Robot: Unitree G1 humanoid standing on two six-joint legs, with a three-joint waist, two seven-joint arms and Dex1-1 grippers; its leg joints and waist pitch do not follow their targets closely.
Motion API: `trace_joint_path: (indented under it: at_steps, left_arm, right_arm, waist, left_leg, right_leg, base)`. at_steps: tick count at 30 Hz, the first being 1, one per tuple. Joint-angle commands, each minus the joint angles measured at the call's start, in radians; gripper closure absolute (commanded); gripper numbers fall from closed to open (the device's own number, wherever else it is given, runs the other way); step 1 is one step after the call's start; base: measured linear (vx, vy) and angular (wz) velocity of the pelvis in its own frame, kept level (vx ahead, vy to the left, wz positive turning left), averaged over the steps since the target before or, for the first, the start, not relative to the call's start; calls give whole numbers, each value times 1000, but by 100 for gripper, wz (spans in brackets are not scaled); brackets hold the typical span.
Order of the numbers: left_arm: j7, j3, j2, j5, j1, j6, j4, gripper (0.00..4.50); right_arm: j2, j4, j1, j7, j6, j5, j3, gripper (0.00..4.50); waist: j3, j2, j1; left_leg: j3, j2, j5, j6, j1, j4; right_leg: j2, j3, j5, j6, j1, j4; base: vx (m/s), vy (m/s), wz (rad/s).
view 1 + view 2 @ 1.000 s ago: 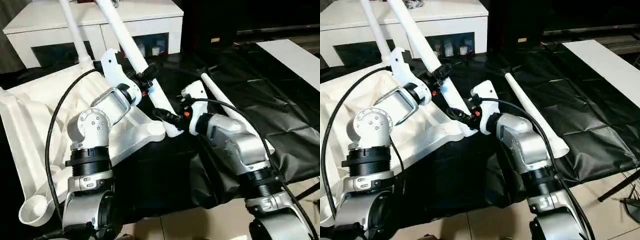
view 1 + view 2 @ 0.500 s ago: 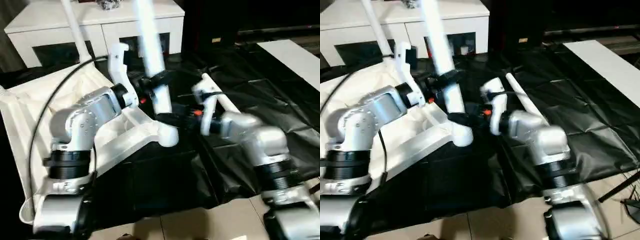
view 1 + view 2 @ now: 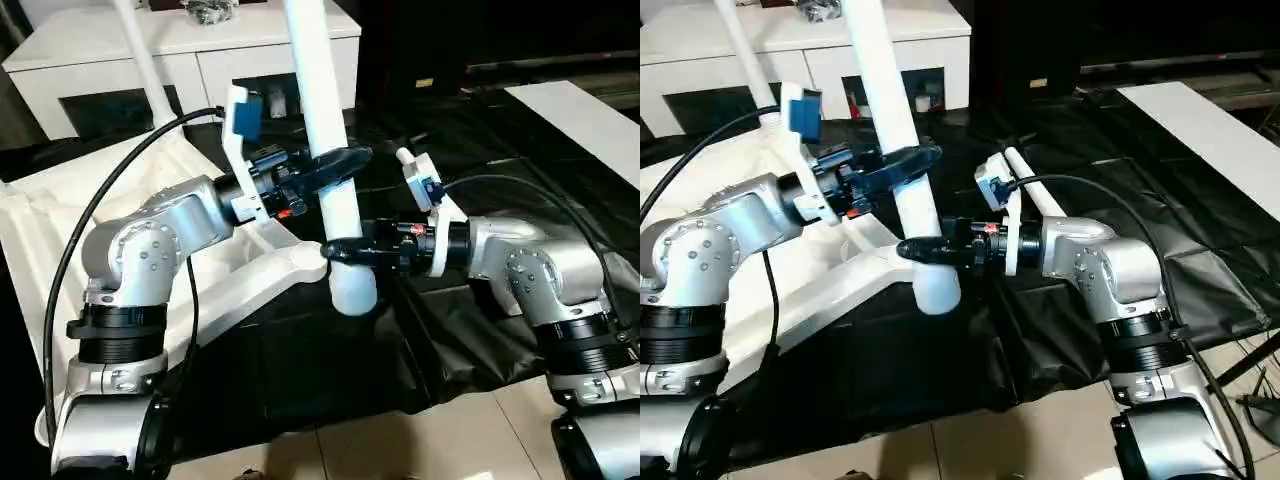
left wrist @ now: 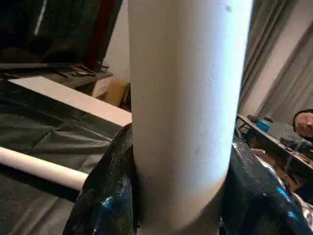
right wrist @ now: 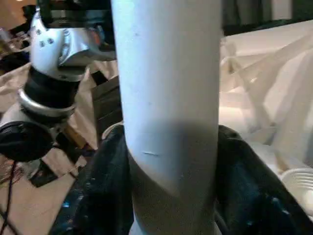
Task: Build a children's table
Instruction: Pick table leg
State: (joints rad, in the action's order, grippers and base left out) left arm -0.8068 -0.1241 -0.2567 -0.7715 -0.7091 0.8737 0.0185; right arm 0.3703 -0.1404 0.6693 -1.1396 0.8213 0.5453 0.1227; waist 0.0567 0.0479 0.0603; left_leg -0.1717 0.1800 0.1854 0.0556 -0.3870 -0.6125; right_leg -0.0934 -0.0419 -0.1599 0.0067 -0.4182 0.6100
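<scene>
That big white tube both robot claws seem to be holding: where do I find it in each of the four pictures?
Left eye view: the held leg stands near upright in the middle.
Right eye view: the same, slightly left of middle.
Left wrist view: a broad white column, black fingers on either side.
Right wrist view: a broad column again.
Shared landmark: the spare leg lying on the black cover, also in the left wrist view.
</scene>
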Motion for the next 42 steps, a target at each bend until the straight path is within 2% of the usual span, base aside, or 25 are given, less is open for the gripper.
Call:
trace_joint_path:
  at_steps: [1, 10, 12, 13, 14, 16, 18, 19, 20, 21, 22, 23, 24, 25, 27, 28, 29, 30, 31, 32, 35, 37, 40, 41, 42]
  left_arm:
    - [-42, 10, 0, -41, -6, 2, -22, 265]
    - [-37, -2, 1, -30, -6, -16, 1, 265]
    - [5, -4, 8, 4, -11, -40, 22, 265]
    - [112, -17, 29, 74, -33, -89, 83, 265]
    - [112, -17, 29, 74, -33, -89, 83, 195]
    - [243, -16, 41, 166, -52, -132, 139, 196]
    - [330, -5, 49, 228, -54, -152, 157, 160]
    - [375, -5, 63, 251, -52, -169, 156, 160]
    - [401, -6, 73, 264, -50, -181, 154, 153]
    - [407, -6, 74, 267, -50, -184, 155, 151]
    - [489, -11, 108, 299, -50, -216, 159, 151]
    - [489, -11, 108, 299, -50, -216, 159, 143]
    - [530, -15, 126, 314, -50, -231, 163, 124]
    - [581, -14, 148, 340, -55, -255, 174, 124]
    - [600, -17, 160, 346, -60, -263, 181, 105]
    - [629, -24, 177, 351, -68, -269, 193, 105]
    - [636, -24, 180, 353, -71, -265, 197, 83]
    - [639, -23, 182, 354, -72, -262, 198, 104]
    - [639, -23, 182, 354, -72, -262, 198, 104]
    - [645, -23, 188, 352, -68, -246, 194, 133]
    - [650, -24, 199, 348, -59, -242, 184, 131]
    - [648, -26, 203, 339, -55, -235, 177, 166]
    - [647, -28, 210, 326, -52, -235, 171, 181]
    - [644, -32, 212, 317, -53, -234, 171, 211]
    - [641, -38, 215, 305, -54, -231, 171, 211]
  right_arm:
    - [13, -3, 4, 10, 16, -13, 6, 256]
    - [-5, -3, -7, 54, -25, -39, 8, 263]
    - [-22, -15, -4, 98, -49, -57, 0, 263]
    - [-51, -42, 3, 185, -102, -102, -10, 263]
    - [-51, -42, 3, 185, -102, -102, -10, 264]
    - [-83, -74, 10, 287, -172, -172, 0, 264]
    - [-117, -97, 11, 374, -225, -222, 6, 264]
    - [-143, -110, 11, 429, -248, -243, 2, 264]
    - [-159, -117, 11, 462, -260, -252, -2, 264]
    - [-161, -119, 12, 468, -262, -254, -3, 264]
    - [-195, -148, 13, 553, -301, -290, 1, 264]
    - [-195, -148, 13, 553, -301, -290, 1, 264]
    - [-212, -165, 14, 595, -323, -311, 6, 264]
    - [-234, -190, 16, 655, -360, -349, 20, 264]
    - [-247, -204, 19, 680, -370, -362, 24, 264]
    - [-268, -224, 22, 710, -391, -384, 28, 264]
    - [-278, -234, 25, 725, -403, -397, 31, 264]
    - [-283, -240, 27, 736, -411, -406, 33, 264]
    - [-283, -240, 27, 736, -411, -406, 33, 264]
    - [-301, -251, 32, 763, -423, -417, 31, 264]
    - [-318, -265, 37, 782, -440, -425, 31, 264]
    - [-324, -270, 38, 783, -448, -425, 34, 264]
    - [-332, -280, 37, 784, -465, -433, 35, 264]
    - [-332, -281, 37, 783, -467, -433, 35, 264]
    - [-332, -284, 37, 782, -470, -435, 34, 264]
  waist:
    - [-76, -16, 4]
    - [-77, -15, 5]
    - [-77, -15, 4]
    - [-77, -13, 4]
    - [-75, -14, 2]
    - [-76, -14, 1]
    - [-76, -15, -2]
    - [-78, -14, -2]
    - [-78, -13, -2]
    - [-82, -14, -1]
    - [-83, -12, 0]
    - [-82, -13, -2]
    - [-83, -12, -1]
    - [-84, -11, -1]
    - [-83, -12, -1]
    - [-82, -10, -1]
    - [-80, -10, -3]
    - [-80, -10, -3]
    - [-80, -10, -2]
    - [-79, -5, -3]
    - [-80, -4, -5]
    - [-80, -4, -4]
    - [-79, -6, -4]
    - [-79, -6, -4]
    - [-78, -6, -4]
  left_leg:
    - [3, 27, 148, -31, 14, 70]
    - [3, 25, 149, -28, 14, 68]
    - [2, 24, 153, -22, 15, 68]
    - [3, 26, 152, -21, 15, 68]
    - [2, 25, 151, -17, 12, 68]
    - [4, 24, 158, 1, 14, 70]
    - [5, 23, 168, 13, 15, 71]
    - [5, 22, 163, 13, 14, 70]
    - [5, 24, 158, 13, 12, 71]
    - [5, 23, 132, 4, 11, 68]
    - [7, 25, 124, 1, 10, 69]
    - [5, 23, 115, -3, 10, 67]
    - [5, 23, 111, -7, 10, 66]
    - [4, 24, 104, -13, 9, 66]
    - [3, 21, 111, -19, 9, 65]
    - [4, 21, 125, -20, 9, 67]
    - [3, 21, 144, -15, 10, 68]
    - [3, 21, 151, -13, 11, 68]
    - [5, 22, 165, -8, 12, 70]
    - [6, 23, 178, -3, 12, 72]
    - [6, 23, 186, 1, 13, 72]
    - [6, 23, 180, -3, 12, 72]
    - [6, 23, 179, -8, 12, 72]
    - [6, 23, 180, -9, 11, 72]
    - [6, 22, 188, -8, 11, 73]
  right_leg:
    - [-32, 24, -222, -233, 58, -62]
    - [-32, 24, -211, -240, 59, -62]
    - [-32, 24, -222, -234, 59, -63]
    - [-32, 24, -217, -233, 58, -62]
    - [-31, 25, -220, -228, 55, -66]
    - [-31, 23, -238, -213, 57, -66]
    - [-31, 23, -258, -192, 57, -68]
    - [-32, 23, -254, -191, 57, -68]
    - [-34, 24, -246, -191, 57, -67]
    - [-31, 23, -190, -201, 59, -61]
    - [-32, 23, -172, -206, 59, -59]
    - [-30, 22, -144, -214, 58, -59]
    - [-31, 22, -136, -218, 60, -57]
    - [-30, 22, -118, -225, 59, -57]
    - [-31, 21, -129, -226, 60, -59]
    - [-31, 22, -144, -223, 60, -61]
    - [-30, 21, -165, -219, 57, -64]
    - [-30, 22, -176, -216, 57, -65]
    - [-30, 21, -191, -211, 57, -66]
    - [-30, 22, -197, -206, 56, -67]
    - [-29, 22, -178, -209, 55, -65]
    - [-29, 22, -159, -214, 57, -63]
    - [-29, 22, -152, -218, 57, -63]
    - [-30, 22, -154, -218, 58, -63]
    - [-30, 22, -166, -217, 58, -64]
  base:
    - [0, 0, 0]
    - [0, 0, 0]
    - [0, 0, 0]
    - [0, 0, 0]
    - [0, 0, 0]
    - [0, 0, 0]
    - [0, 0, 0]
    - [0, 0, 0]
    - [0, 0, 0]
    - [0, 0, 0]
    - [0, 0, 0]
    - [0, 0, 0]
    - [0, 0, 0]
    - [0, 0, 0]
    - [0, 0, 0]
    - [0, 0, 0]
    - [0, 0, 0]
    - [0, 0, 0]
    - [0, 0, 0]
    - [0, 0, 0]
    - [0, 0, 0]
    - [0, 0, 0]
    - [0, 0, 0]
    - [0, 0, 0]
    - [0, 0, 0]
